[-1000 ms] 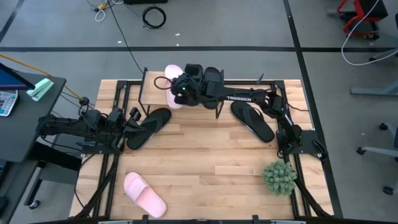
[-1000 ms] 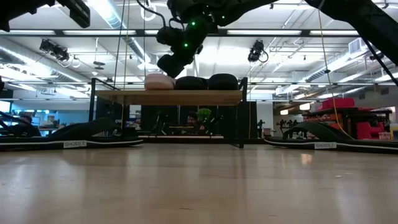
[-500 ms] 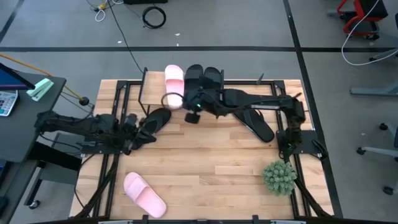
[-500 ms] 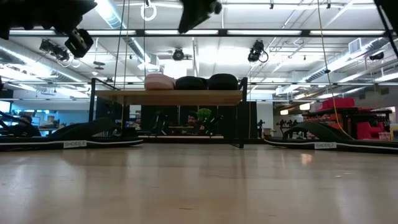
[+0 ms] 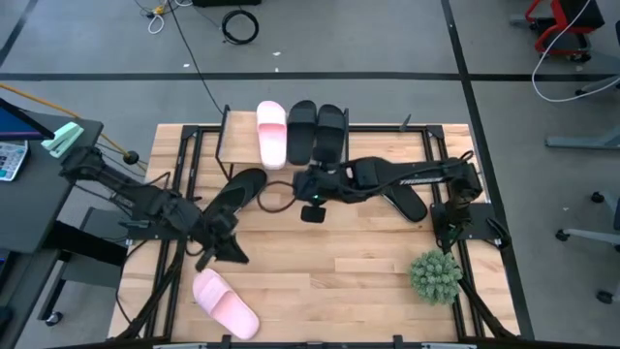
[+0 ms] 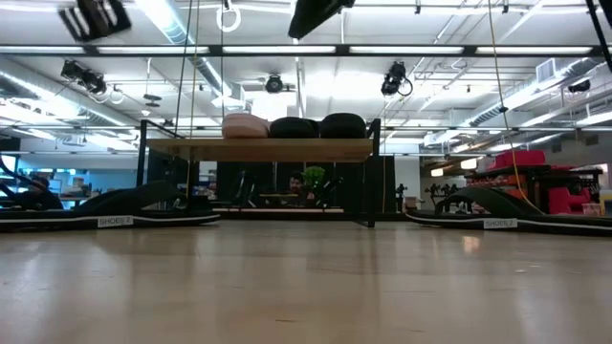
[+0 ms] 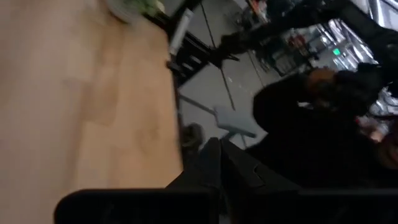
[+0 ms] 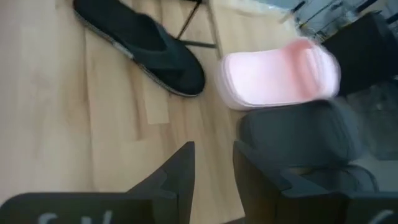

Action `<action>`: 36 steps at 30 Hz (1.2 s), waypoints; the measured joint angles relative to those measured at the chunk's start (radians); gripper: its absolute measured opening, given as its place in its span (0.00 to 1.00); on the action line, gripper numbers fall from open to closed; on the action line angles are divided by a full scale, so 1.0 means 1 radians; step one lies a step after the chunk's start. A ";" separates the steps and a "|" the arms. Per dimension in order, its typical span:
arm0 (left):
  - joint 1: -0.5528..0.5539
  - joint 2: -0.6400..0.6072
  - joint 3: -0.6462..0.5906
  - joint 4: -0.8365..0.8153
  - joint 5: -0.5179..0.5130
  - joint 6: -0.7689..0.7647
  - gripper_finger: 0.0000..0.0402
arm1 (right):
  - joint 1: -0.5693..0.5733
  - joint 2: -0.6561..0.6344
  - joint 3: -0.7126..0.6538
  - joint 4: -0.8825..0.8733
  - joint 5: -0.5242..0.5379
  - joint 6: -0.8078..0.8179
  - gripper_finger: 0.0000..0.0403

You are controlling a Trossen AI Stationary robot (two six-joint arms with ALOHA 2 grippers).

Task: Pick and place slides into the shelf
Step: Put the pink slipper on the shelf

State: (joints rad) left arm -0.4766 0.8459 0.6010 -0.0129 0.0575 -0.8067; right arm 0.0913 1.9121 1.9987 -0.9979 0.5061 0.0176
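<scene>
The shelf (image 5: 225,131) stands at the table's far edge. On its top board lie one pale pink slide (image 5: 271,132) and two black slides (image 5: 302,130) (image 5: 330,130), side by side; the low view shows the same row (image 6: 245,125). One black flip-flop (image 5: 238,193) lies left of centre, the other (image 5: 398,192) right of centre. The second pink slide (image 5: 225,302) lies near the near edge. My left gripper (image 5: 219,243) hovers between the left flip-flop and that pink slide, shut. My right gripper (image 5: 312,202) hovers in front of the shelf, open and empty.
A green potted plant (image 5: 434,274) stands at the table's near right corner. Bare wooden tabletop (image 5: 329,271) spreads across the middle and near side. Black frame rails (image 5: 179,165) run along the left and right edges. The shelf's lower tier (image 6: 287,205) holds no shoes.
My right gripper has drawn back from above the shoes on the shelf toward the near edge and now hangs over the table in front of it. My left gripper has swung from beside the left flip-flop toward the near edge, closer to the pink slide on the table.
</scene>
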 joint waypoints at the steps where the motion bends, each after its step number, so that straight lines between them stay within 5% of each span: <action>1: -0.020 0.041 0.044 -0.021 -0.005 -0.015 0.02 | 0.000 0.005 -0.002 -0.001 -0.006 0.000 0.28; 8: -0.159 0.379 0.359 -0.490 -0.161 -0.194 0.02 | -0.001 0.026 -0.040 -0.011 -0.011 0.008 0.28; 13: -0.224 0.614 0.543 -0.748 -0.182 -0.399 0.03 | 0.004 0.019 -0.094 -0.020 -0.011 0.022 0.28; 24: -0.297 0.945 0.807 -0.992 -0.210 -0.697 0.05 | 0.022 0.017 -0.157 -0.062 -0.012 0.077 0.28; 30: -0.324 1.045 0.827 -1.063 -0.056 -0.794 0.10 | 0.025 0.017 -0.202 -0.071 -0.015 0.074 0.28; 36: -0.311 1.065 0.828 -1.068 -0.038 -0.855 0.12 | 0.025 0.018 -0.223 -0.076 -0.015 0.049 0.28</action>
State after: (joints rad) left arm -0.7876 1.9104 1.4288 -1.0809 0.0194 -1.6617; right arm 0.1165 1.9298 1.7752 -1.0737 0.4909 0.0663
